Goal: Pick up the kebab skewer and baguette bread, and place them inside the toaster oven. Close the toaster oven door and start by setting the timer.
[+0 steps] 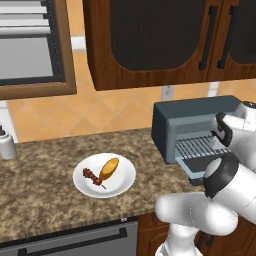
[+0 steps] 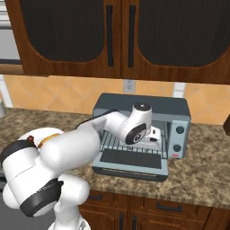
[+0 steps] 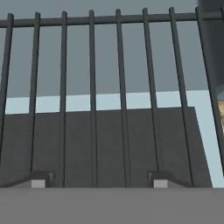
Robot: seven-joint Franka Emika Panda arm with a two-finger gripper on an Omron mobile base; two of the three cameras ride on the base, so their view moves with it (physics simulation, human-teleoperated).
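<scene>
The toaster oven [image 1: 195, 127] stood on the counter [image 1: 45, 200], against the wall. Its door [image 2: 132, 162] lay dropped open in front of it, and the wire rack [image 2: 114, 143] sat inside. Left of the oven, well apart, was a plate [image 1: 104, 175]; on it the kebab skewer [image 1: 93, 177] lay just left of the baguette bread [image 1: 109, 169].

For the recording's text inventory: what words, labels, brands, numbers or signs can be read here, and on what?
None can be read.
toaster oven control panel: two knobs and a small red mark beneath them, too small to read.
Wall outlet: no lettering visible.
</scene>
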